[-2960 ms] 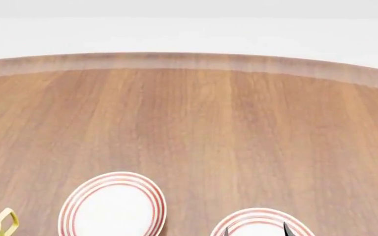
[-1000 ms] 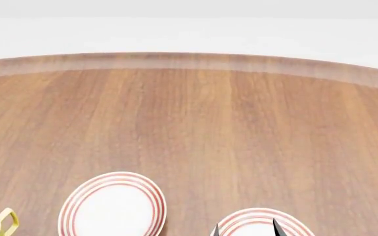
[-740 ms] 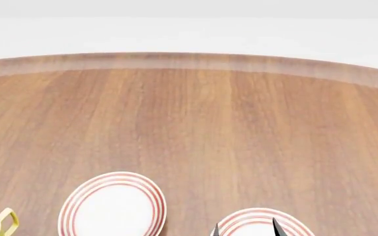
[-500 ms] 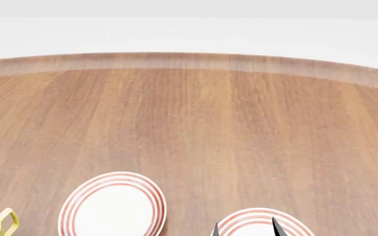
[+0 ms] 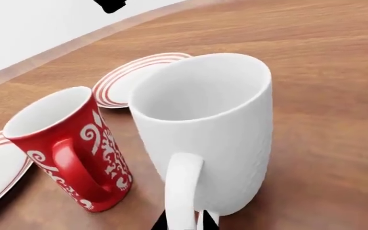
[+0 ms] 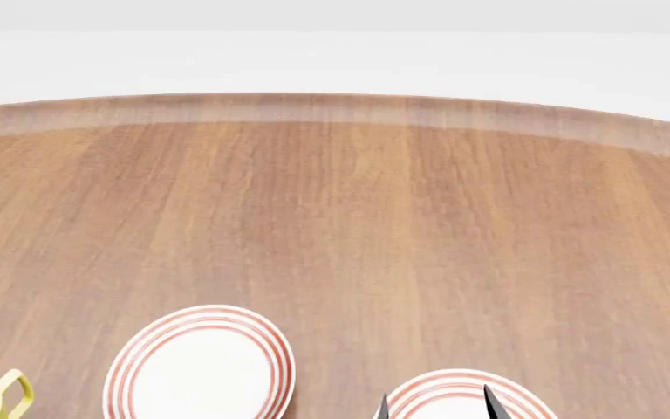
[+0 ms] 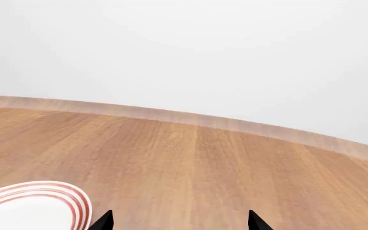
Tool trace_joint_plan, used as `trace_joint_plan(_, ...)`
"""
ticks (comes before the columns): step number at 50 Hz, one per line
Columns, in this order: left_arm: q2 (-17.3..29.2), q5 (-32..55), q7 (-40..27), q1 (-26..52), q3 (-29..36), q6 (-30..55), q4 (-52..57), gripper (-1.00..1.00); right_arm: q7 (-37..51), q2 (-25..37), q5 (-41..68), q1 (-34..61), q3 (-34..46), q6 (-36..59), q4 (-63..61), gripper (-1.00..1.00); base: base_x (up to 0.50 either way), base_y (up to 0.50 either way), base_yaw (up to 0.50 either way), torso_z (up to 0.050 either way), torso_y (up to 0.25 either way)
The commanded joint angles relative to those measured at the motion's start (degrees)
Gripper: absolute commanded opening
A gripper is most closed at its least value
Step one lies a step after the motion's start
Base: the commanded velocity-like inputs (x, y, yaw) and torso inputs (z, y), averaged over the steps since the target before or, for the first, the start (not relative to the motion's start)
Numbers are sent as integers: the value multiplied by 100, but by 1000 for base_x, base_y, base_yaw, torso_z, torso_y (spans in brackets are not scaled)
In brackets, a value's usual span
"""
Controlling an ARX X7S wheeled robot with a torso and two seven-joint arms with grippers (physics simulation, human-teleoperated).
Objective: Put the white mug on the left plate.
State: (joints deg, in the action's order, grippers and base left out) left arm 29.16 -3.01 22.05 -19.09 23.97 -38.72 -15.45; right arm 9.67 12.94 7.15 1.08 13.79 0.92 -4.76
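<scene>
Left wrist view: the white mug [image 5: 203,129] stands upright on the worktop [image 5: 325,72], its long axis vertical, its handle turned toward the left end effector [image 5: 182,221], whose dark tips flank that handle; whether they clasp it cannot be told. A red mug [image 5: 69,143] stands just beside. Head view: the left plate [image 6: 201,365] lies bare. The right end effector [image 7: 178,221], tips spread apart and empty, is judged the farther one.
</scene>
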Motion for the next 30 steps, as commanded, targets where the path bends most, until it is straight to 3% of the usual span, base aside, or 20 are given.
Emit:
trace_joint_plan(1, 170, -193, -322, -604, -124, -334, 642, -100, 31, 19, 23, 28, 39, -13, 35, 100, 0, 0, 0, 0, 0)
trace_joint_plan(12, 297, -974, -1020, -1535, -476, -920, 1178, -100, 26, 17, 81, 76, 73, -93, 136, 100, 0, 0, 0, 0, 0)
trace_joint_plan(16, 183, -1301, -1430, -1548, -511, -1550, 481, -100, 23, 17, 93, 96, 93, -114, 170, 100, 0, 0, 0, 0, 0)
trace_joint_plan(24, 193, -1290, -1807, -1651, -590, -1931, 182, -100, 42, 16, 98, 122, 138, -123, 193, 100, 0, 0, 0, 0, 0)
trace_joint_plan(27, 328, -1205, -2020, -1807, -616, -2084, 315, -100, 51, 24, 100, 130, 150, -112, 190, 100, 0, 0, 0, 0, 0)
trace_joint_plan(30, 822, -1138, -2831, -1812, -149, -2122, 575, -100, 55, 33, 109, 121, 152, -118, 183, 100, 0, 0, 0, 0, 0)
